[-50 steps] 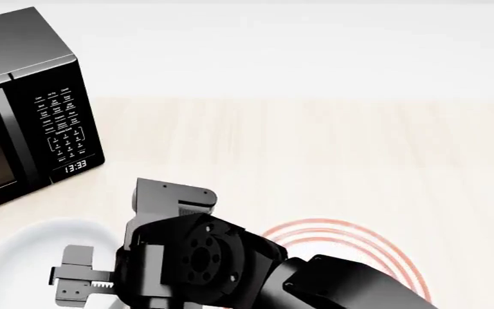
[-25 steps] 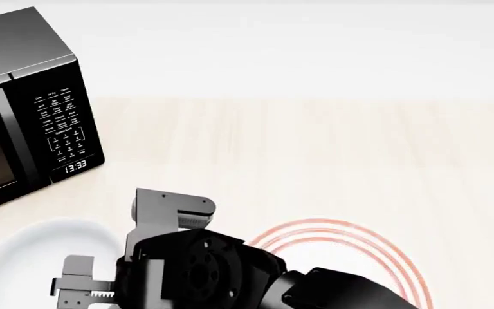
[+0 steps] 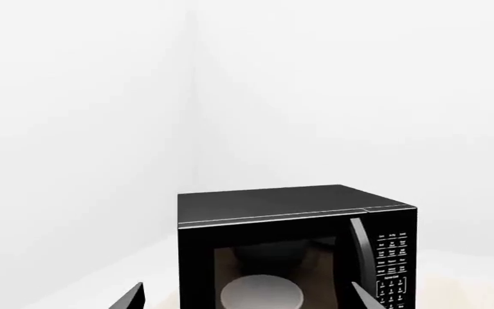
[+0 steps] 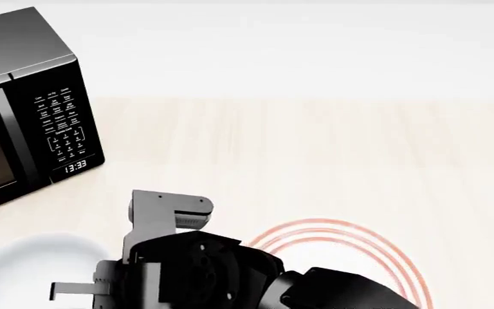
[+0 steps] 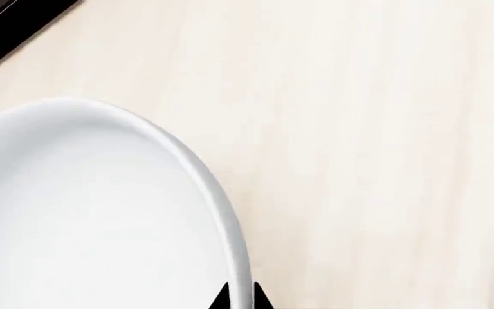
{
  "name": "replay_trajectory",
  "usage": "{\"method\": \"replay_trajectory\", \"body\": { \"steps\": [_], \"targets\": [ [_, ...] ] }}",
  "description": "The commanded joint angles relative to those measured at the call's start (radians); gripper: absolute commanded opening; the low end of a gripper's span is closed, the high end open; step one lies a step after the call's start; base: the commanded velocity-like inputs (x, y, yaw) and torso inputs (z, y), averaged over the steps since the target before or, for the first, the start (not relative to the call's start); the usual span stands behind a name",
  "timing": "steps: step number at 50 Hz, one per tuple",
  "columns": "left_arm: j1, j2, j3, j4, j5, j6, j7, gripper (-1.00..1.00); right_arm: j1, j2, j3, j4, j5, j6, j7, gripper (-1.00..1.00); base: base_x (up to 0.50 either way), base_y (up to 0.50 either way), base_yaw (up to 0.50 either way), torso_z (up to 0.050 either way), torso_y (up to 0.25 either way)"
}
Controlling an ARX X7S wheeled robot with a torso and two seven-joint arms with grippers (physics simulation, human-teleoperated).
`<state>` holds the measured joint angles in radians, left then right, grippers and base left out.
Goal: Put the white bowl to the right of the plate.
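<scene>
The white bowl (image 4: 24, 267) sits at the near left of the wooden table, partly cut off by the head view's lower edge. It fills the left part of the right wrist view (image 5: 84, 212). My right gripper (image 5: 240, 297) has its two dark fingertips tight on either side of the bowl's rim, one inside and one outside. In the head view the right gripper (image 4: 71, 291) reaches to the bowl from the right. The plate (image 4: 350, 235) with red rings lies to the right of the bowl, mostly hidden under my right arm. My left gripper (image 3: 247, 299) is open and empty, facing the microwave.
A black microwave (image 4: 24, 109) stands at the far left of the table, its door shut, with a pale dish (image 3: 262, 296) behind the dark glass. Bare light wood table (image 4: 333, 154) stretches behind and to the right of the plate.
My right gripper and the bowl have shifted lower in the head view, toward the near edge. The microwave and plate have not moved.
</scene>
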<state>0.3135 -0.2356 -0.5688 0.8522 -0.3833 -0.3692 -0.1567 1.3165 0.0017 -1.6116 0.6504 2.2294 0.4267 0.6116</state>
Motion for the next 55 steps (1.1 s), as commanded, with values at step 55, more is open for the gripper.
{"method": "replay_trajectory", "body": {
  "steps": [55],
  "targets": [
    [-0.015, -0.031, 0.072, -0.021, 0.032, -0.004, -0.041, 1.0, 0.394, 0.474, 0.121, -0.287, 0.156, 0.17, 0.316, -1.0, 0.0, 0.0, 0.0, 0.0, 0.0]
  ]
}}
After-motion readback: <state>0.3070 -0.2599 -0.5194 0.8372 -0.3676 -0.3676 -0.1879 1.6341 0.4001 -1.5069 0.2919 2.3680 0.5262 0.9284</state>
